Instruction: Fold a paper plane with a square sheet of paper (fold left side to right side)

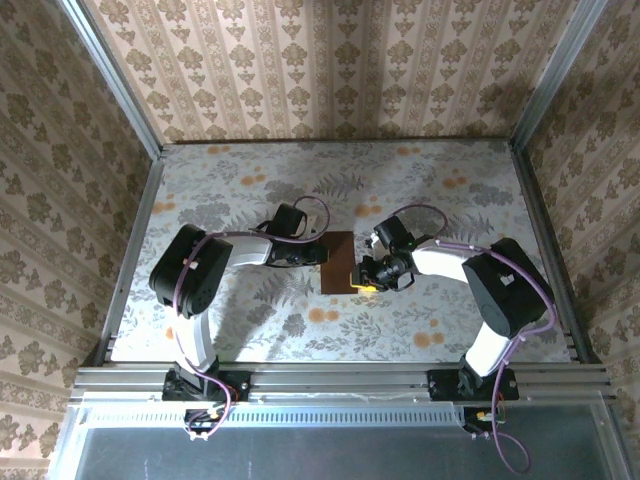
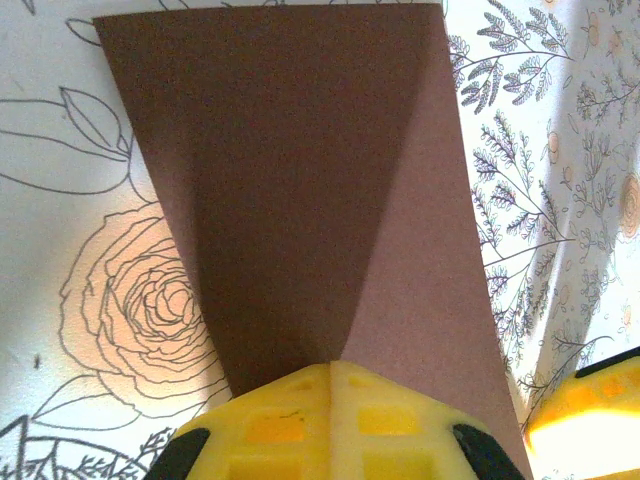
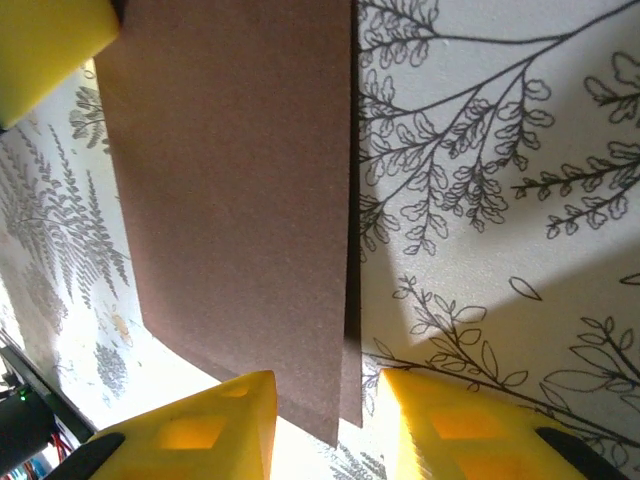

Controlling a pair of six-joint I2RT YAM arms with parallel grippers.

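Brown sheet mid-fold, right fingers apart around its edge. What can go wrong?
The sheet of paper is folded, but one flap looks lifted in the left wrist view; with the right fingers apart it may spring open.
Its layered edges sit offset in the right wrist view, so pressing would crease it crooked.
The shut left fingers could drag it.

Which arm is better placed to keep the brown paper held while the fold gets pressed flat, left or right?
Left. The left end effector is shut on the square sheet of paper. The right end effector is open, straddling a corner without gripping, so it seems freer to do the pressing.
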